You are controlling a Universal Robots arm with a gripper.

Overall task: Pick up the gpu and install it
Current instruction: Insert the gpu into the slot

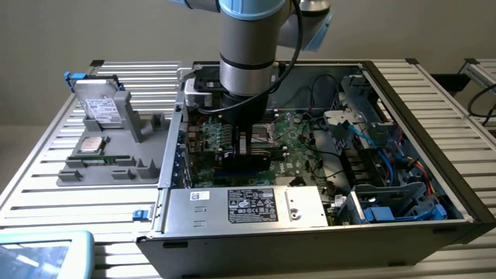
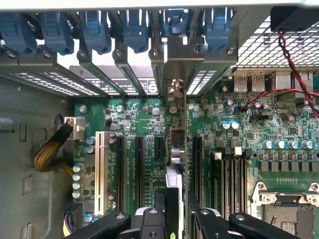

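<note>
Tool (image 2: 178,213) clamping gpu (image 2: 185,124), blue latches (image 2: 134,30), braided cable (image 2: 47,152) nearby

Tool (image 1: 250,151) with gpu (image 1: 259,163) low over motherboard (image 1: 298,136) inside open case (image 1: 422,96)

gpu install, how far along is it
Done: the gpu is picked up and inside the open case. In hand: the fingers are shut on it, holding it edge-on over the expansion slots of the motherboard, its bracket at the rear openings. Left: the fingers have not let go, and whether the card is fully seated in a slot cannot be told.
</note>
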